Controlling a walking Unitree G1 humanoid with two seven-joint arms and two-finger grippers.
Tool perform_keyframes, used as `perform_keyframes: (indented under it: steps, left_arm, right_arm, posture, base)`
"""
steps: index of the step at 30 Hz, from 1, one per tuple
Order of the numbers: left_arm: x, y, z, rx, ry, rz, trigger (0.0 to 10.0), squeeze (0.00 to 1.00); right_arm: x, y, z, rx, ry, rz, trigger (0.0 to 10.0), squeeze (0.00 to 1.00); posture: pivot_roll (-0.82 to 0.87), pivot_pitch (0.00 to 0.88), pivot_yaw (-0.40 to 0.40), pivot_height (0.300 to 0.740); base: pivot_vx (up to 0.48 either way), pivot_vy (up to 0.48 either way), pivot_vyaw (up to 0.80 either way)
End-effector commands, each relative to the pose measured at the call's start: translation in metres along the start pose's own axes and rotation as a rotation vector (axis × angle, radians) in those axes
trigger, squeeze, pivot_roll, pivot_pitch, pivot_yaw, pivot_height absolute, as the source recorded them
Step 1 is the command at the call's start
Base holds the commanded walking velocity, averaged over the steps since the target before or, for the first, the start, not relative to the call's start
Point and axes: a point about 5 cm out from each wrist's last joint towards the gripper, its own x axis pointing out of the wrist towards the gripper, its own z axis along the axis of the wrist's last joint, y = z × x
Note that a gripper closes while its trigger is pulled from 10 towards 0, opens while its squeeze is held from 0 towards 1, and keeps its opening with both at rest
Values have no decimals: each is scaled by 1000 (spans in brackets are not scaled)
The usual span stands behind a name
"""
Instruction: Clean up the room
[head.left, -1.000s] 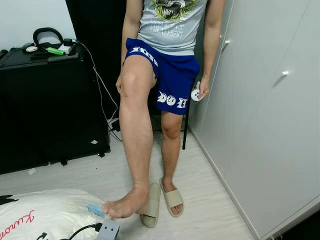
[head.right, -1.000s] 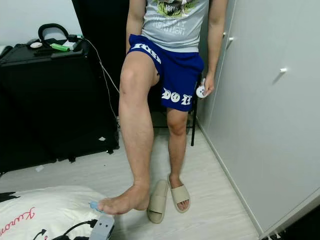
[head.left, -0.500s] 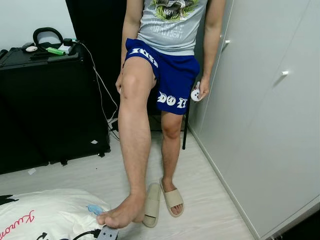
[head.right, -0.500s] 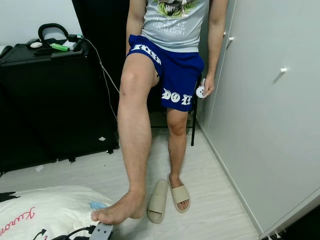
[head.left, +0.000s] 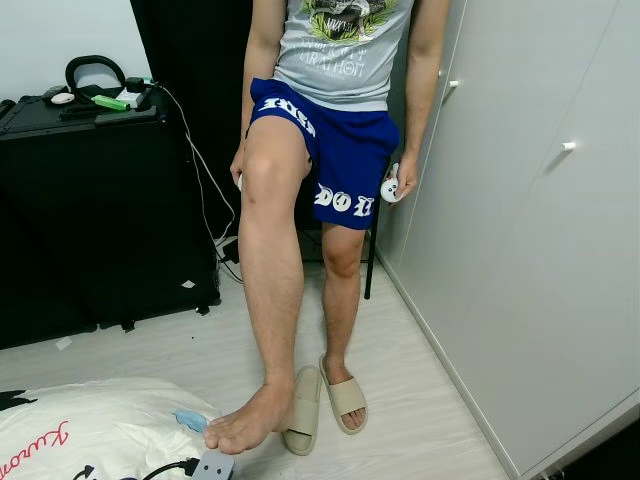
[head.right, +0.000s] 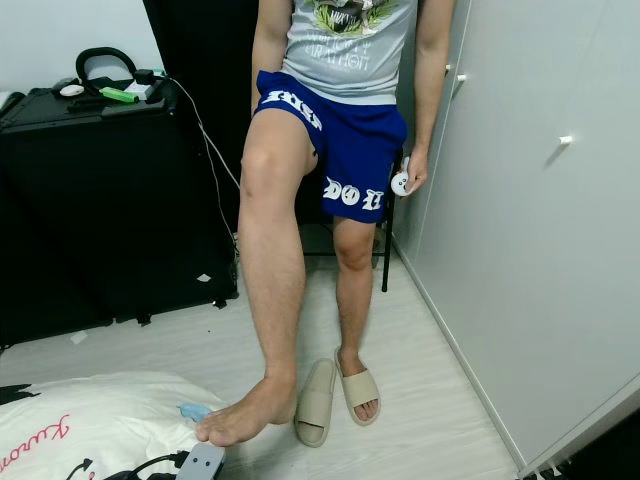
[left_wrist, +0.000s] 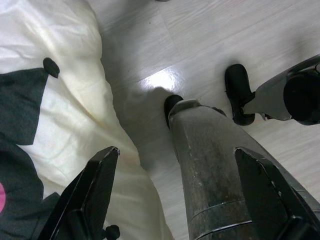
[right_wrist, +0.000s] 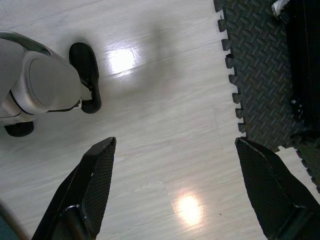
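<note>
The blue shorts (head.left: 345, 150) worn by the person standing at the centre of the frame carry white block lettering. On the leg at centre right, just above the hem, the letters "DO IT" (head.left: 343, 200) can be read, though the last letter is partly cut by a fold. A second white word runs slanted across the raised thigh, upper centre (head.left: 287, 108); its letters are too creased to make out.

The grey T-shirt (head.left: 342, 50) at top centre has a green graphic with a line of lettering beneath it, too small to read.

On the cream pillow (head.left: 90, 430) at lower left, red cursive script (head.left: 35, 450) is cut off by the frame edge and not legible.
</note>
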Motion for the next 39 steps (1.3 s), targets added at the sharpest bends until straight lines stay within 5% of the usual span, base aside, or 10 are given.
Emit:
perform_keyframes:
  steps: [1, 39]
  left_arm:
    - [-2, 2, -11, -2, 38, 13, 10000, 0]
    - [-4, 1, -18, -13, 49, 7, 10000, 0]
  right_arm:
    - [0, 2, -4, 8, 8, 1, 10000, 0]
    - [-1, 0, -7, 8, 12, -10, 10000, 0]
  posture:
    - [-77, 83, 0, 740]
    - [-95, 81, -11, 740]
  base:
    - [0, 0, 0]
    - [0, 0, 0]
